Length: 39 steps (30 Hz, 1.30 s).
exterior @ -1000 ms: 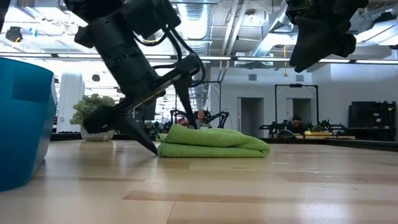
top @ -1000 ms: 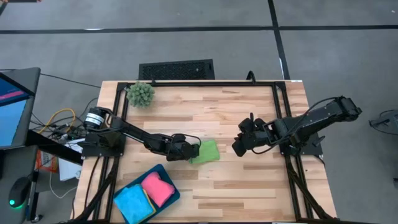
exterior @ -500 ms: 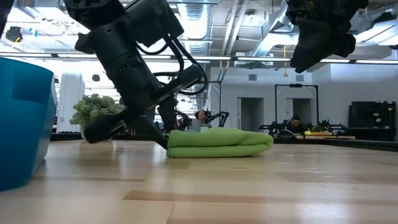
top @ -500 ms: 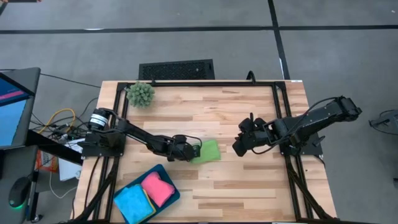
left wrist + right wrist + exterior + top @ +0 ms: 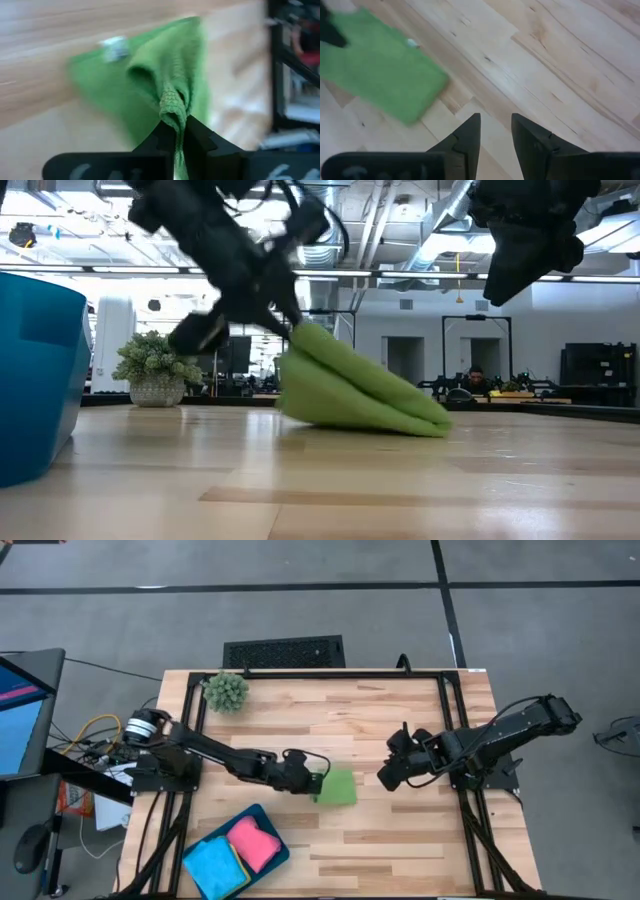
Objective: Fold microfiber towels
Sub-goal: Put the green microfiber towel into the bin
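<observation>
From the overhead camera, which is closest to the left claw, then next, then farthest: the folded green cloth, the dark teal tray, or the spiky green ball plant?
1. Folded green cloth: pinched in the left gripper, mid-table.
2. Dark teal tray: at the near edge, holding the pink and blue cloths.
3. Spiky green ball plant: far corner on the left arm's side.

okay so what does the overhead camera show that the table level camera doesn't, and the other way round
Only the high view shows the tray's contents: a pink towel and a bright blue towel. It also shows the right gripper apart from the green towel.

Only the low view shows that the green towel is lifted at one end and slopes down to the table, with the room behind.

Both show the left gripper shut on the green towel's edge, the spiky plant, the tray and the right arm waiting.
</observation>
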Available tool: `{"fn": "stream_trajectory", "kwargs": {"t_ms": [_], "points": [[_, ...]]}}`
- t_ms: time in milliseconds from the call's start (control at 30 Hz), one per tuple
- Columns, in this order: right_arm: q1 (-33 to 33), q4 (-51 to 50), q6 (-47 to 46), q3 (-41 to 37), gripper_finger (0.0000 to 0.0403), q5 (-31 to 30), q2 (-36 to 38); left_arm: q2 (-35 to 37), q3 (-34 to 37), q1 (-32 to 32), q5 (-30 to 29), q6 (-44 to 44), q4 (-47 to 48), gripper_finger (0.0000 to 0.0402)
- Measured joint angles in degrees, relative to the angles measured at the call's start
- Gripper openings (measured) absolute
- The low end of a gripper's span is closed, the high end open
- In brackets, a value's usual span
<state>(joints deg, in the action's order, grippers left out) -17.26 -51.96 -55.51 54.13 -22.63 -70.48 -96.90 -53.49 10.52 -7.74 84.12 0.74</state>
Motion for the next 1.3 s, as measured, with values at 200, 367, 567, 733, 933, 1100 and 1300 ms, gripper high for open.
{"fn": "stream_trajectory", "kwargs": {"t_ms": [200, 367, 567, 733, 933, 1100, 1300], "points": [[0.00, -0.33, -0.11, 0.00, 0.0134, 0.00, 0.00, 9.79, -0.03, 0.18, 7.36, -6.66, 0.43, 0.0002], [0.00, -0.31, -0.04, 0.00, 0.0134, -0.09, 0.00, 18.51, -0.05, 1.39, 16.68, -8.88, 4.22, 0.0001], [0.05, -0.17, -0.07, 0.00, 0.0134, -0.23, 0.00, 26.09, -0.07, 7.45, 20.81, -9.16, 13.50, 0.0001], [0.14, 0.16, -1.49, 0.00, 0.0134, -0.68, 0.00, 27.36, -0.07, 14.64, 23.20, -14.31, 20.29, 0.0001], [0.17, 0.33, -3.12, -0.01, 0.0134, -1.39, 0.00, 27.38, 1.25, 20.23, 24.98, -18.62, 28.39, 0.0008], [0.17, 0.36, -4.52, 0.00, 0.0134, -1.46, 0.00, 27.40, 4.51, 22.01, 22.74, -21.28, 33.99, 0.0013], [0.20, 0.85, -5.14, 0.00, 0.0134, -1.44, 0.00, 27.40, 8.27, 21.04, 21.25, -24.01, 37.99, 0.0009]]}}
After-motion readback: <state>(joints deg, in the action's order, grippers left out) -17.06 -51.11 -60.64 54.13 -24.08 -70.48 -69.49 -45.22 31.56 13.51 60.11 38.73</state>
